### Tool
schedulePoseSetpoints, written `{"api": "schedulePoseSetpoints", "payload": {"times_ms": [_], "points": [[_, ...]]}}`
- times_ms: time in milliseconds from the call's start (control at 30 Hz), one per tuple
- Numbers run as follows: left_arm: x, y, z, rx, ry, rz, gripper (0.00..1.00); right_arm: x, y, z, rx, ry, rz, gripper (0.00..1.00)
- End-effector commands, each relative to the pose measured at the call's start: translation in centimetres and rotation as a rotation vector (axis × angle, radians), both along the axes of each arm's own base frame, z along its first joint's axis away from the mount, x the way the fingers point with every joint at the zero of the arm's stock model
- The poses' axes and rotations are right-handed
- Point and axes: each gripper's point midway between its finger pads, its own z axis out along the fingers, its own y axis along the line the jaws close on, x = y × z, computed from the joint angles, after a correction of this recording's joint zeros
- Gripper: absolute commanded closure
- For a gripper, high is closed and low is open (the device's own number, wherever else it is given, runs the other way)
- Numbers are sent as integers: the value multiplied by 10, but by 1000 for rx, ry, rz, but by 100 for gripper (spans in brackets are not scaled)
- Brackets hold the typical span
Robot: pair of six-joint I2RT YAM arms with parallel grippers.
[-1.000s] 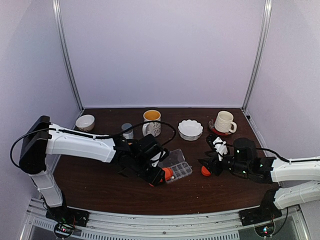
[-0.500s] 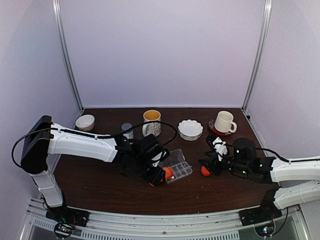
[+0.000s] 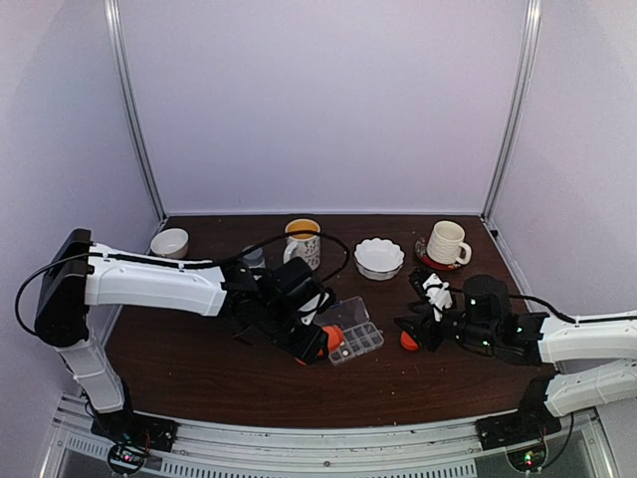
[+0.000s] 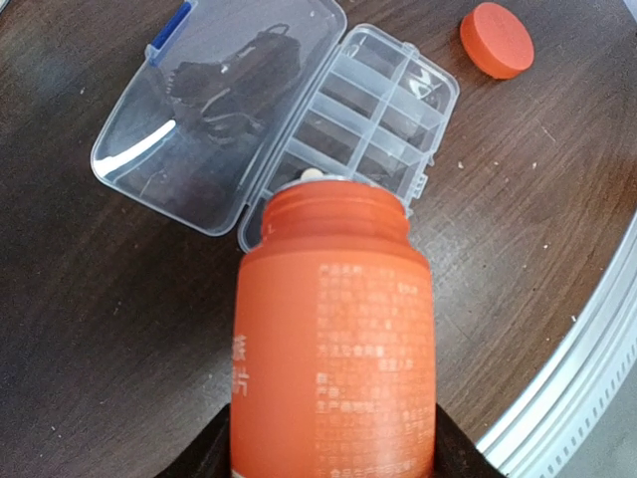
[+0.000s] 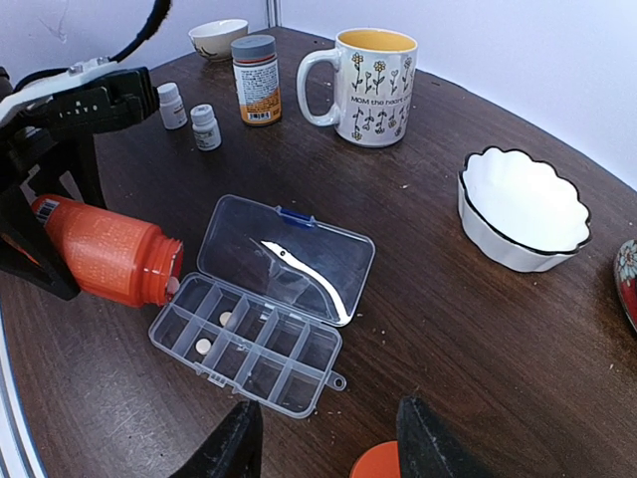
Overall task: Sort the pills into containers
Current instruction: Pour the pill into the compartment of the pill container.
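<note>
Right now, left hand (image 3: 317,339): clamped on the body of the orange bottle (image 4: 333,329), one finger on each side.
Orange bottle: uncapped and tipped over almost flat, its mouth at the end of the pill box (image 5: 264,351) nearest the left hand.
Pill at the mouth: one pale pill (image 4: 312,175) sits right at the bottle's lip, above the box's end compartments.
Pill box: flat on the counter (image 5: 448,329), its clear lid (image 5: 289,259) swung fully open and lying flat beside the two rows of compartments.
Pills in the box: two pale ones (image 5: 226,319), one in each row, both toward the bottle end; the other compartments look bare.
Right hand (image 5: 328,428): fingers spread apart, gripping nothing, low over the counter just beside the pill box.
Orange cap (image 4: 496,40): flat on the counter, apart from the box, below and between the right hand's fingers.
Behind the box: a flowered mug (image 5: 373,90), a white scalloped bowl (image 5: 523,214), a brown bottle with a grey cap (image 5: 256,80) and two small white bottles (image 5: 206,126).
Far left corner: a small bowl (image 5: 217,35).
Far right: a cream mug (image 3: 445,242) on a saucer.
</note>
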Motion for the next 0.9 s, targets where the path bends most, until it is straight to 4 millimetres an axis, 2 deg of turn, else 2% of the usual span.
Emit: {"api": "schedulePoseSetpoints", "payload": {"times_ms": [0,67,333,433,867], "points": [[-5,-6,-24,9,61,-28,100,5,5,14,11,-30,-1,50],[-5,-6,-26,15,59,-29,100,5,5,14,12,-30,-1,50],[6,-8,13,6,-16,-34,100,5,6,13,8,-26,2,50],[8,-11,22,-9,-31,-36,100,5,6,13,7,-25,2,50],[8,-11,3,44,-3,-54,100,5,7,13,6,-25,3,50]]}}
